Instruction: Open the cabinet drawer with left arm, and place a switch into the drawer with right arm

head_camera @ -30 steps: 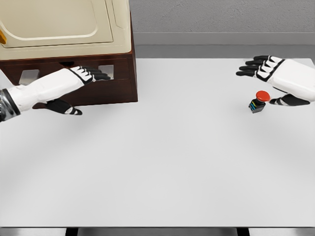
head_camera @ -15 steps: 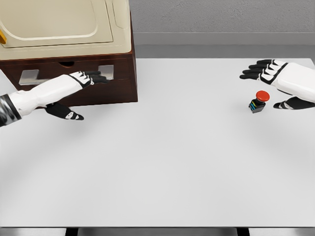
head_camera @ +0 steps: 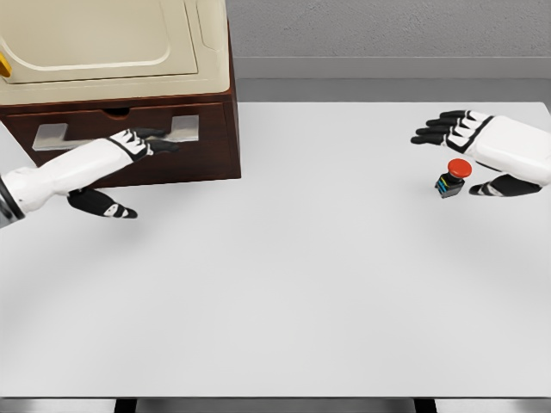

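A dark wooden cabinet (head_camera: 219,138) with a cream top stands at the table's far left. Its drawer front (head_camera: 194,163) carries a flat grey handle (head_camera: 185,127). My left hand (head_camera: 142,146) lies over that handle, fingers hooked across the bar and thumb hanging below it. Whether the fingers truly clamp the bar is hard to see. The switch (head_camera: 451,177), a small black box with a red button, sits on the table at the right. My right hand (head_camera: 469,151) hovers just right of it, fingers spread, thumb below, not touching it.
The white table (head_camera: 284,284) stretches wide in front. A grey wall runs behind the table. A yellow object (head_camera: 4,67) peeks in at the left edge beside the cabinet top.
My left hand slid down and left along the drawer front, and more of the grey handle now shows. My right hand shifted slightly down toward the switch, which stayed put.
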`<control>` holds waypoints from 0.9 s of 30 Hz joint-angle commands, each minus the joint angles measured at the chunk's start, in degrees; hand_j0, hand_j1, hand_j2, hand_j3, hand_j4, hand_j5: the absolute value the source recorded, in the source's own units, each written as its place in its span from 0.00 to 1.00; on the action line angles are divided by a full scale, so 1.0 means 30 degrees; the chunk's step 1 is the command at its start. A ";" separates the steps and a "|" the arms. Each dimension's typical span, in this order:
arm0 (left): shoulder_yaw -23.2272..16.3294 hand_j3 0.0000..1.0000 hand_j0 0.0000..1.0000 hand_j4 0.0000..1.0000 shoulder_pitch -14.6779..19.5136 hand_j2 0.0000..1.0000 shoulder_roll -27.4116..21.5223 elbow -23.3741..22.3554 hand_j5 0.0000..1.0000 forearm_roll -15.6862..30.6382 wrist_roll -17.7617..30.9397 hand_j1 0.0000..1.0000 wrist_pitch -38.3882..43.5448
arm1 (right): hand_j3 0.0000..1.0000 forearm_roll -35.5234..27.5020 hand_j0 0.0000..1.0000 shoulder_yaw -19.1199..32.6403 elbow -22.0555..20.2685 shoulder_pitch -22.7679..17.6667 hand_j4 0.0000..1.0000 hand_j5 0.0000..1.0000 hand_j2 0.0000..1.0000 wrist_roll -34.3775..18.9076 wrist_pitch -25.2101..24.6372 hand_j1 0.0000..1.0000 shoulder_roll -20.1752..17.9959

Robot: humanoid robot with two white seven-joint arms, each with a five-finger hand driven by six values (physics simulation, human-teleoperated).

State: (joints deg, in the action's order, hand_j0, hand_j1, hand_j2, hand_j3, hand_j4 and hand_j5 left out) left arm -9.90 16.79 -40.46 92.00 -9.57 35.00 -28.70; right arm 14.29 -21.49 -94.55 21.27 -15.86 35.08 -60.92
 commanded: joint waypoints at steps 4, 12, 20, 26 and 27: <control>0.0693 1.00 1.00 1.00 -0.0440 1.00 -0.0430 0.0506 1.00 0.0523 -0.0001 1.00 0.0045 | 1.00 -0.0107 1.00 -0.0013 0.0404 0.0000 1.00 1.00 1.00 -0.0368 -0.0027 1.00 0.0239; 0.1572 1.00 1.00 1.00 -0.1495 1.00 -0.0986 0.1268 1.00 0.1167 -0.0001 1.00 0.0045 | 1.00 -0.0019 1.00 -0.0013 0.1049 0.0059 1.00 1.00 1.00 -0.0368 -0.0027 1.00 0.0268; 0.2012 1.00 1.00 1.00 -0.2403 1.00 -0.1192 0.1297 1.00 0.1549 -0.0001 1.00 -0.0014 | 1.00 0.0011 1.00 -0.0042 0.1283 0.0088 1.00 1.00 1.00 -0.0368 -0.0027 1.00 0.0562; 0.3154 1.00 1.00 1.00 -0.3633 1.00 -0.1484 0.1971 1.00 0.2047 -0.0001 1.00 -0.0043 | 1.00 0.0040 1.00 -0.0013 0.1283 0.0059 1.00 1.00 1.00 -0.0368 -0.0027 1.00 0.0445; 0.3213 1.00 1.00 1.00 -0.3780 1.00 -0.1485 0.2000 1.00 0.2076 -0.0001 1.00 -0.0072 | 1.00 0.0040 1.00 -0.0013 0.1283 0.0059 1.00 1.00 1.00 -0.0368 -0.0027 1.00 0.0445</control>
State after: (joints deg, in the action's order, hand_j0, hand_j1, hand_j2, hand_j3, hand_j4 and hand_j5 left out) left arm -1.06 5.27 -44.54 97.67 -3.27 35.10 -29.03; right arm 14.76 -21.56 -90.73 21.45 -16.99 35.09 -59.46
